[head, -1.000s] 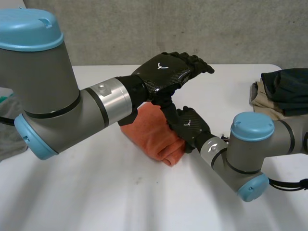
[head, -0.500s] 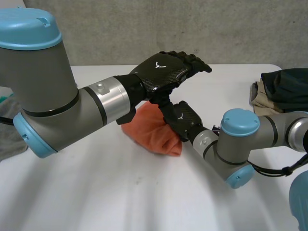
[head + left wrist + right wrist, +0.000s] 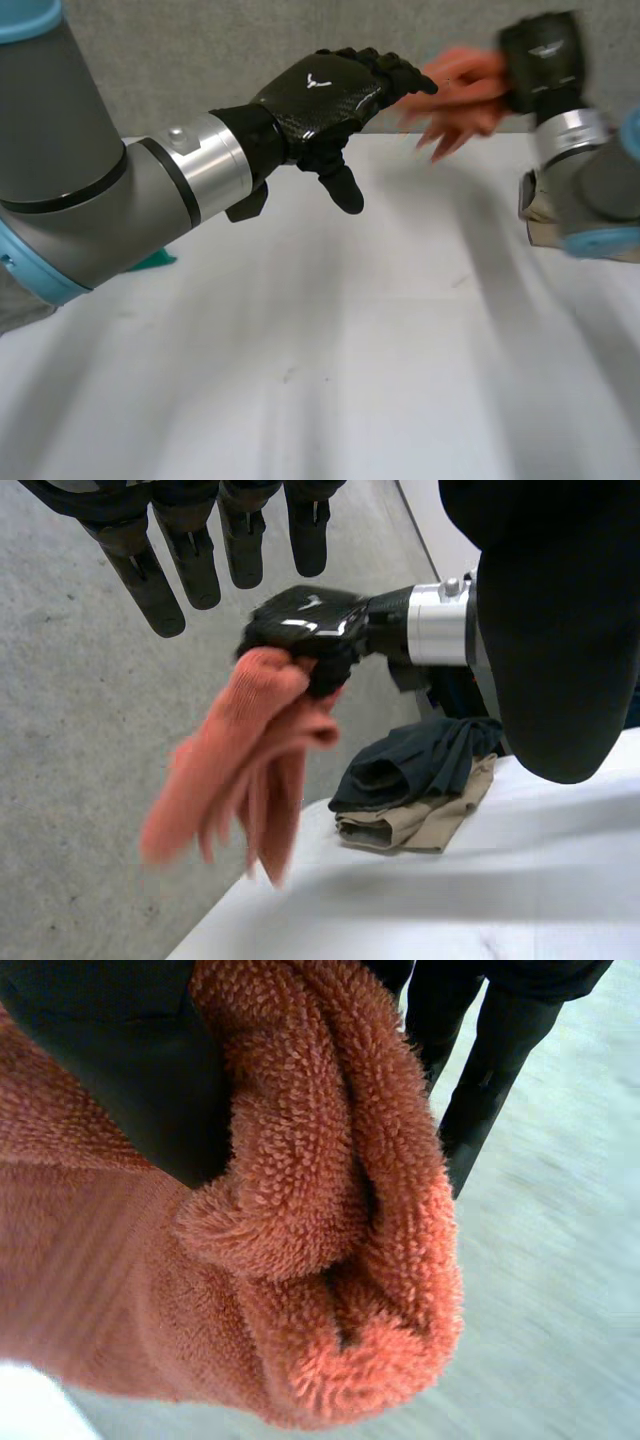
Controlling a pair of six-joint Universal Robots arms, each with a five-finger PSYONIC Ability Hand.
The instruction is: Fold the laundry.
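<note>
White tabletop runs bare beneath both arms, and a grey concrete wall rises behind its far edge.

The robot's left hand hovers over the middle of the table with its back turned up. Its fingers are straight and loosely spread, pointing toward the right hand, and the thumb hangs down toward the surface. Nothing is in its grasp and it touches nothing.

The right hand is held high at the far right, in front of the wall and well above the table. It is closed in a fist round one end of the orange towel. The towel is clear of the table. In the left wrist view its loose folds dangle below the fist, just beyond the left hand's fingertips. In the right wrist view the terry cloth is bunched into thick rolls against the black palm.

At the table's far right corner, below the right arm, lies a small pile: a dark garment on top of a beige one. A scrap of teal peeks out beside the left forearm at the table's left edge; too little of it shows to say what it is.
</note>
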